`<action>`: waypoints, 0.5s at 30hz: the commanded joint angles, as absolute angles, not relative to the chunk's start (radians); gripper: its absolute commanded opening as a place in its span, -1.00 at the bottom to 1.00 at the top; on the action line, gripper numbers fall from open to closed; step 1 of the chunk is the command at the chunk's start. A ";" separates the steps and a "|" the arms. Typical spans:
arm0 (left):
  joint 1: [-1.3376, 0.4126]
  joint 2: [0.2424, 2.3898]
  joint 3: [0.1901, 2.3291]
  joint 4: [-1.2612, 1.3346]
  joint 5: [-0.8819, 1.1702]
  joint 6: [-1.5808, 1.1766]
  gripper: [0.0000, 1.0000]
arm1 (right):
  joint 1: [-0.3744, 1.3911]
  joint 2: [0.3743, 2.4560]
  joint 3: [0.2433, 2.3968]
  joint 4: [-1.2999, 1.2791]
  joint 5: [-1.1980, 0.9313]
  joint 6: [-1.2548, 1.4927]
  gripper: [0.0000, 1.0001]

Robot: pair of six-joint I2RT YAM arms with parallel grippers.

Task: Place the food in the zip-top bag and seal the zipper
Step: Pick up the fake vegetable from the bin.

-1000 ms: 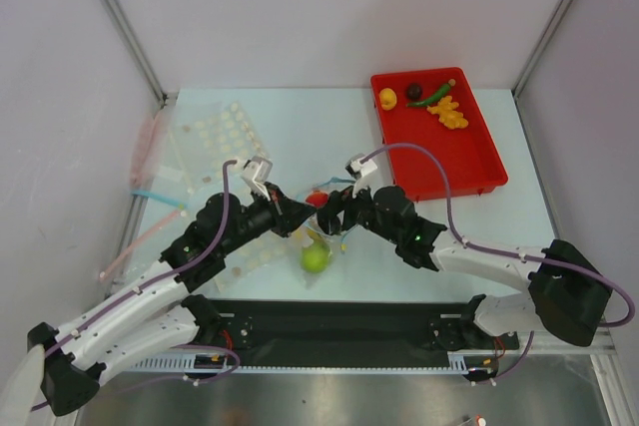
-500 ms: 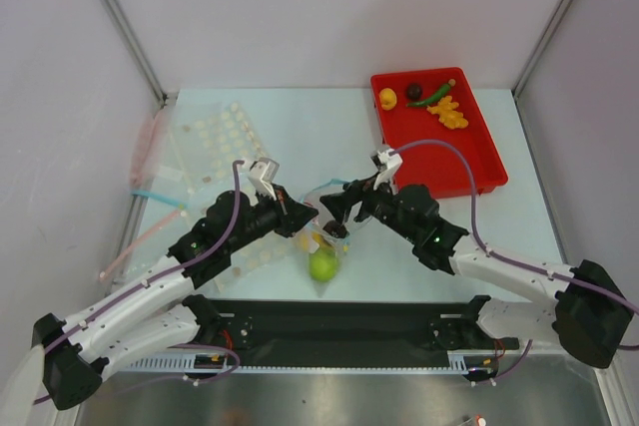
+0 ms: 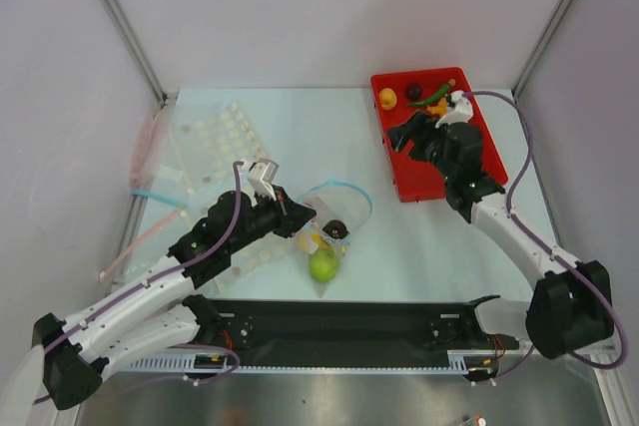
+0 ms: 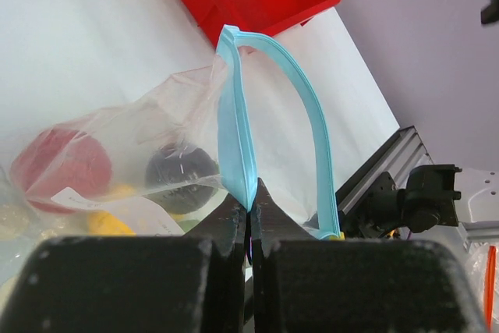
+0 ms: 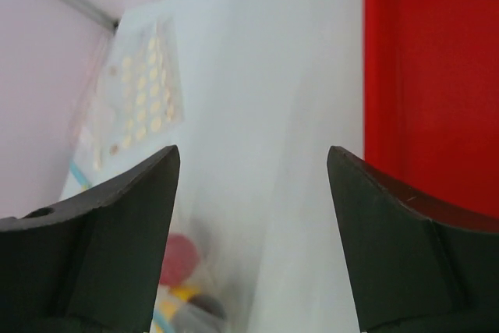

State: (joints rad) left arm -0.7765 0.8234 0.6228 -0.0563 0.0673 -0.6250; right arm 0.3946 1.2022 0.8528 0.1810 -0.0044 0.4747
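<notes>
The right gripper [image 3: 400,137] has left the bag at the middle of the frame and swung to the upper right, where it now hangs over the left part of the red tray [image 3: 451,175]. In the right wrist view its jaws [image 5: 251,158] stand wide apart with nothing between them. The left gripper [image 3: 303,220] has stayed where it was, pinched shut on the zipper [image 4: 237,139].

The zip-top bag [image 3: 327,244] hangs from the left gripper just below centre in the top view. Its long axis runs roughly up and down the frame, closed end toward the lower edge, mouth toward the top and slightly right, facing the tray. The mouth gapes: the light-blue zipper [image 3: 342,185] bows out in an open loop.

Inside the bag, the green apple [image 3: 321,264] sits at the closed end, with a dark purple ball [image 4: 181,169], a red piece [image 4: 61,168] and a yellow piece [image 4: 110,224] nearer the mouth.

At the tray's top end lie a yellow piece, a dark ball [image 3: 413,93], a green chili [image 3: 433,97] and the orange bunch [image 3: 438,107], the last partly hidden by the right arm.
</notes>
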 commanded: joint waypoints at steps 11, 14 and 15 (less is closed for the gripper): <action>-0.779 0.801 0.653 -0.061 0.003 -0.621 -0.99 | 0.081 1.655 1.259 0.032 -0.111 0.703 0.64; -0.779 0.805 0.657 -0.064 0.002 -0.620 -0.99 | 0.037 1.736 1.301 0.032 -0.046 0.748 0.74; -0.778 0.805 0.655 -0.064 0.003 -0.618 -0.99 | 0.025 1.753 1.302 0.041 -0.040 0.762 0.75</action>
